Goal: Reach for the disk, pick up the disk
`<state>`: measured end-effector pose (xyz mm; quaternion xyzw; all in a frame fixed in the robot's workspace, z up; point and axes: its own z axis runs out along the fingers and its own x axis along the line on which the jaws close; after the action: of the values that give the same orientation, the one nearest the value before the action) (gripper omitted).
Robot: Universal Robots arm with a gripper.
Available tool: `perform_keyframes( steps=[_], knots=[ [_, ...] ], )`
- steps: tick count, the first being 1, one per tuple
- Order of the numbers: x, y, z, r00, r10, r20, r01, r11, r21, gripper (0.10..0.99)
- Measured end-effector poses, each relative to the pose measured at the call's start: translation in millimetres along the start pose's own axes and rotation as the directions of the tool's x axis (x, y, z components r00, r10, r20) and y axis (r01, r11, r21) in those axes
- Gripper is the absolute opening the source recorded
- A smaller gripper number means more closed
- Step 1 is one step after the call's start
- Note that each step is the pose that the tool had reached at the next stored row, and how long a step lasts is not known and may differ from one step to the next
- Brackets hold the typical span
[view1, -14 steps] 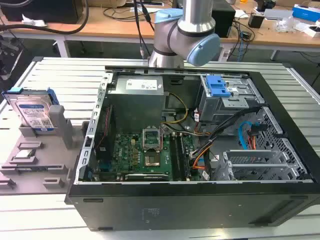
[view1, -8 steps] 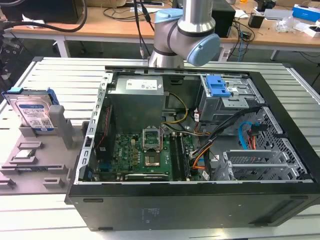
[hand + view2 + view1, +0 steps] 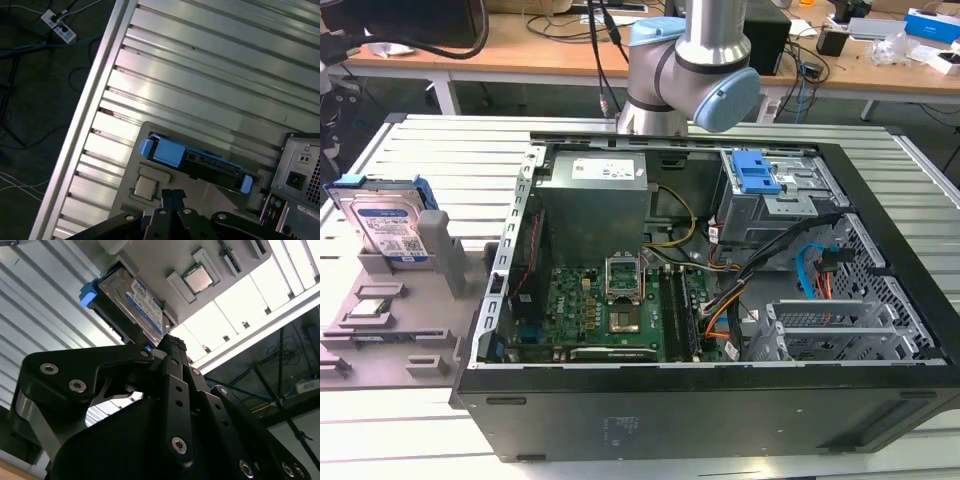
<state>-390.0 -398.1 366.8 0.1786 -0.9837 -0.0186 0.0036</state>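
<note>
Exterior view: the disk (image 3: 388, 225) stands on edge in a grey holder (image 3: 380, 320) on the ribbed tabletop (image 3: 450, 160), at the exterior view's left, apart from the open computer case (image 3: 720, 420). Bare slats lie behind it. The arm (image 3: 690, 70) rises behind the case. In both wrist views the end effector (image 3: 171, 342) (image 3: 172, 192) hovers over the holder, clear of the disk (image 3: 135, 302) (image 3: 200, 162), fingertips pressed together on nothing. 1 white-and-blue label faces outward.
</note>
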Motion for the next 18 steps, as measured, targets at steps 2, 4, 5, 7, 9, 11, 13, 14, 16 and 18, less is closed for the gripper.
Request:
perform_keyframes(
  steps=[2, 4, 5, 7, 9, 11, 13, 14, 16, 18],
  knots=[
    [0.0, 0.0, 0.0, 0.9994, -0.034, -0.0013, 0.034, 0.9994, 0.000, 0.106],
    [0.0, 0.0, 0.0, 0.9963, -0.086, -0.0032, 0.086, 0.9963, 0.000, 0.106],
    [0.0, 0.0, 0.0, 0.9945, -0.105, -0.0039, 0.105, 0.9945, 0.000, 0.106],
    [0.0, 0.0, 0.0, 0.9903, -0.139, -0.0052, 0.139, 0.9904, 0.000, 0.106],
    [0.0, 0.0, 0.0, 0.9830, -0.183, -0.0069, 0.183, 0.9830, -0.001, 0.106],
    [0.0, 0.0, 0.0, 0.9757, -0.219, -0.0084, 0.219, 0.9757, -0.001, 0.106],
    [0.0, 0.0, 0.0, 0.9677, -0.252, -0.0096, 0.252, 0.9677, -0.001, 0.106],
    [0.0, 0.0, 0.0, 0.9621, -0.273, -0.0104, 0.273, 0.9621, -0.001, 0.106],
    [0.0, 0.0, 0.0, 0.9526, -0.304, -0.0116, 0.304, 0.9527, -0.002, 0.106],
    [0.0, 0.0, 0.0, 0.9400, -0.341, -0.0130, 0.341, 0.9401, -0.002, 0.106]
  ],
)
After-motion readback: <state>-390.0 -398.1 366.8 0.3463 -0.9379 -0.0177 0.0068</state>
